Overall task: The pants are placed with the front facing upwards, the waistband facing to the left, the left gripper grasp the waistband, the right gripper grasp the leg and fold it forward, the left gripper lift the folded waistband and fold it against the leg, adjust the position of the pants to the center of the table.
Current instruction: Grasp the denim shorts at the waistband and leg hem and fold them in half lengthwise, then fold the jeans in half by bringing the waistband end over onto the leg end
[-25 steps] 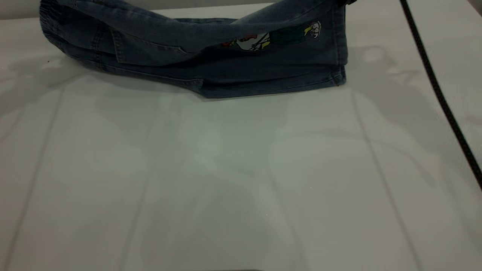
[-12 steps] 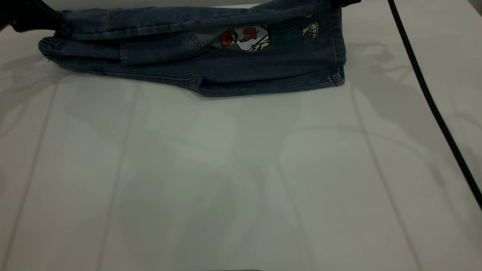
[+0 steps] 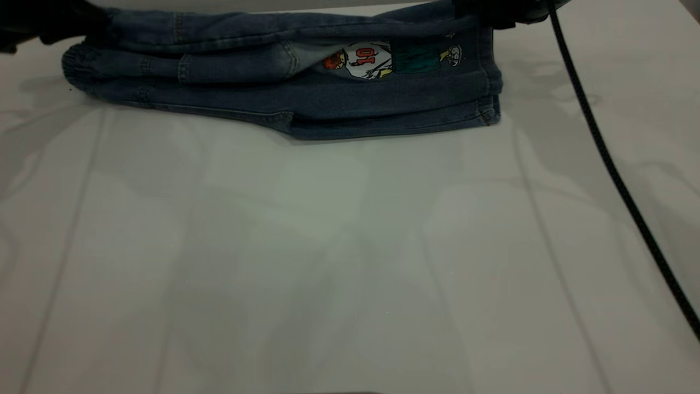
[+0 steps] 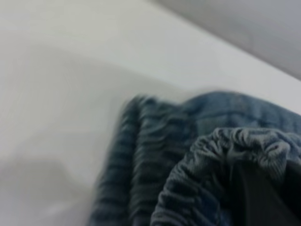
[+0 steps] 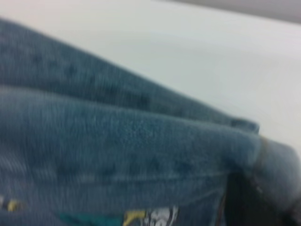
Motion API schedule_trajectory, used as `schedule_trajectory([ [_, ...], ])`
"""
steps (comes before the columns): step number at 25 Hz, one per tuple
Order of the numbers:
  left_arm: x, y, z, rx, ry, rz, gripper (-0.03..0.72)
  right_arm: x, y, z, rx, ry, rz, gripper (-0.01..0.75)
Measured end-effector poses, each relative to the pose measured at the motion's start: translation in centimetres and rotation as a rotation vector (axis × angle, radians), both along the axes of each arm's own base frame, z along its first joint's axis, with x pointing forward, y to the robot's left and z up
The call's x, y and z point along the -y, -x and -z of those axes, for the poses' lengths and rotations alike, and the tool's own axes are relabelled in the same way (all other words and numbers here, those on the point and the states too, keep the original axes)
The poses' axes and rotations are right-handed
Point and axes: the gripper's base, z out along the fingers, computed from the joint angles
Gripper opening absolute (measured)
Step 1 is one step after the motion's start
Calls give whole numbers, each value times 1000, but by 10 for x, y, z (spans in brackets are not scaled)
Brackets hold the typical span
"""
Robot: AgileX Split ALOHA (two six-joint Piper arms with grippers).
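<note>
The blue denim pants point(image 3: 339, 104) lie along the far part of the white table point(image 3: 328, 262), with their back half held up and doubled over the front half. A cartoon basketball print point(image 3: 372, 59) shows under the raised layer. The ruffled waistband point(image 3: 76, 63) is at the left end. My left gripper point(image 3: 87, 24) is shut on the upper waistband point(image 4: 235, 141), with one dark finger point(image 4: 258, 197) against the gathers. At the right end my right gripper point(image 3: 484, 13) is shut on the leg point(image 5: 141, 141) near its hem, its finger point(image 5: 240, 202) under the fabric.
A black cable point(image 3: 612, 164) runs from the right gripper diagonally across the table's right side to the near right edge. The table stretches wide and bare in front of the pants.
Both grippers have come down with the raised layer, and it now sags less over the front half. The left gripper has come into view and the print shows more fully.
</note>
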Motion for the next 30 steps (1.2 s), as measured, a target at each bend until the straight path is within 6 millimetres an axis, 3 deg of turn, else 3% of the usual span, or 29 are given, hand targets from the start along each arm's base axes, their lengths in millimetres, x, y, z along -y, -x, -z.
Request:
schedule_trajectory([
  [3,8,-2,-1,41,-98,88,215,0,-1,-1,15,-17,17,211],
  [8,10,-4,-4,63,-141,129,447,0,2,2,-38,-26,13,521],
  [11,9,-11,-12,95,-152,131,552,-1,6,4,-103,-29,-2,626],
  [14,9,-15,-27,126,-177,152,594,-3,10,-3,-148,-36,-19,638],
  [18,11,-11,-61,135,-230,208,585,-4,14,-22,-183,-49,-42,593],
  [21,8,-3,-75,71,-245,236,581,-10,16,-33,-196,-55,-64,580],
  [26,-11,10,-60,-165,-227,228,582,-33,16,-45,-228,-60,-134,577],
  [30,-32,9,-50,-255,-275,190,582,-52,17,-54,-225,-60,-183,577],
])
